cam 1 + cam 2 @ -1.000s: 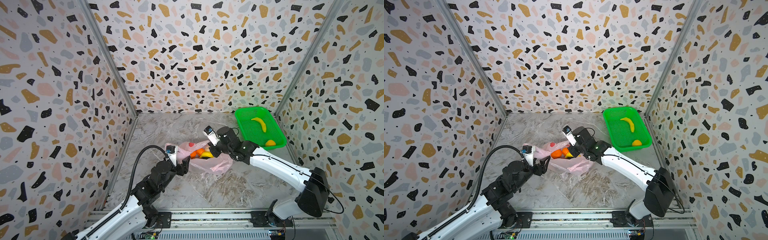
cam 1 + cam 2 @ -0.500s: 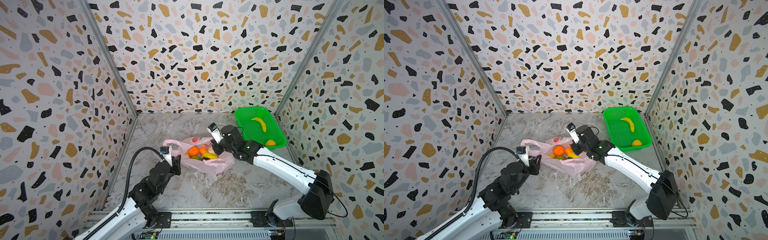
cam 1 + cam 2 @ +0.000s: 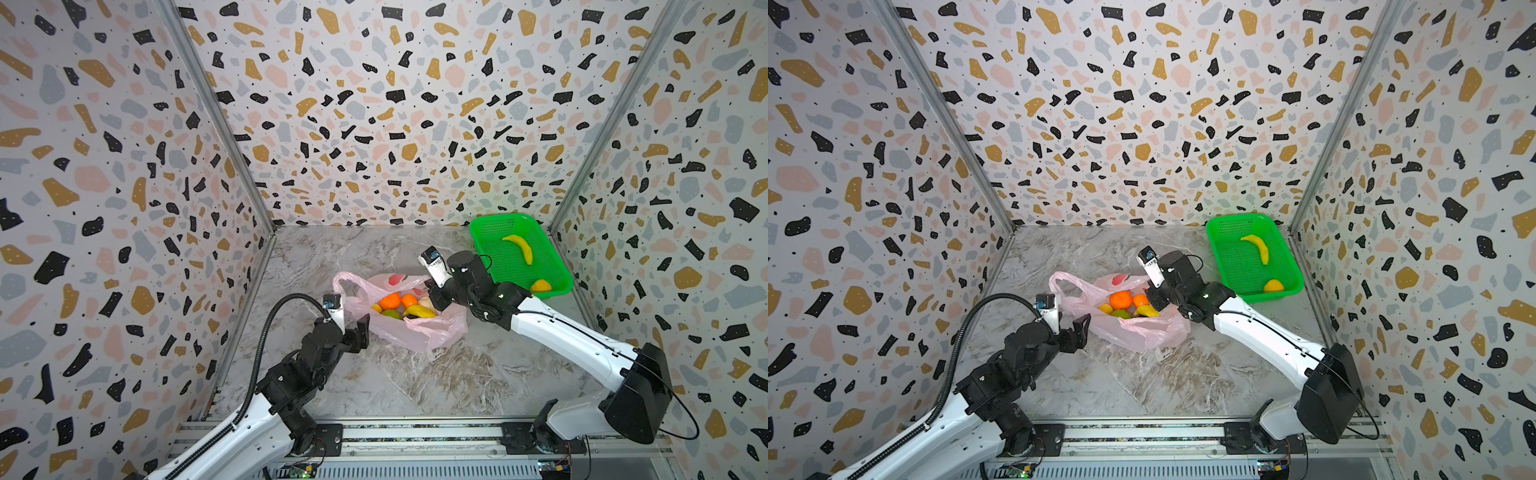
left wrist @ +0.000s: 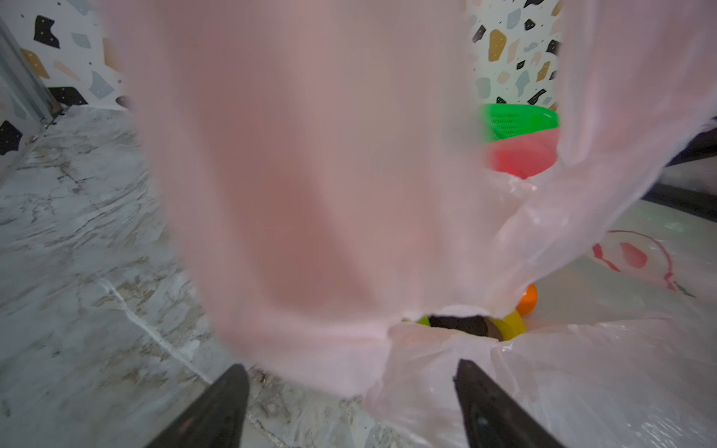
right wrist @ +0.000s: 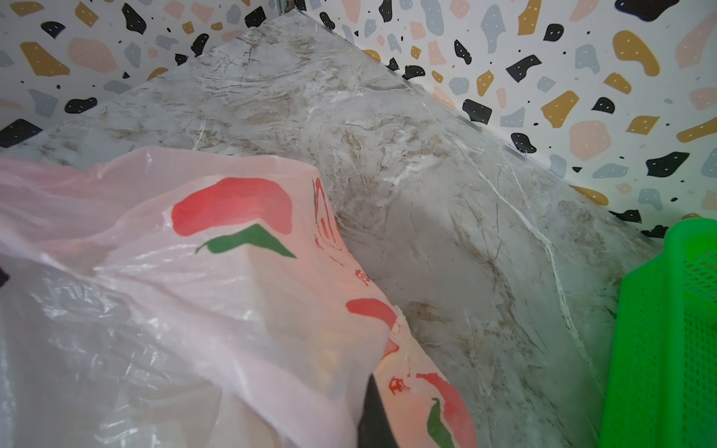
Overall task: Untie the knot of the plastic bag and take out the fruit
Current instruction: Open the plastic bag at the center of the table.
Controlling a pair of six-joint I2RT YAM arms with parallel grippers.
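The pale pink plastic bag (image 3: 419,334) (image 3: 1138,332) lies mid-table with its mouth wide open; no knot is in view. Inside sit the fruit: two orange tangerines (image 3: 390,300) (image 3: 1121,299), a yellow one (image 3: 419,311) and a green one (image 3: 390,314). My left gripper (image 3: 353,332) (image 4: 349,368) stands open at the bag's left edge, loose pink film hanging in front of it. A handle loop (image 3: 345,286) lies slack beside it. My right gripper (image 3: 434,297) (image 5: 372,419) is shut on the bag's right rim, near the red print (image 5: 232,205).
A green basket (image 3: 482,232) (image 3: 1217,237) stands at the back right, holding a banana (image 3: 519,247) and a small yellow-orange piece (image 3: 540,286). Patterned walls close in the left, back and right sides. The metal rail runs along the front edge.
The two grippers pulled the bag's mouth apart, baring the fruit. My left gripper then opened and let the handle loop fall slack. My right gripper shifted back and right, still holding the rim.
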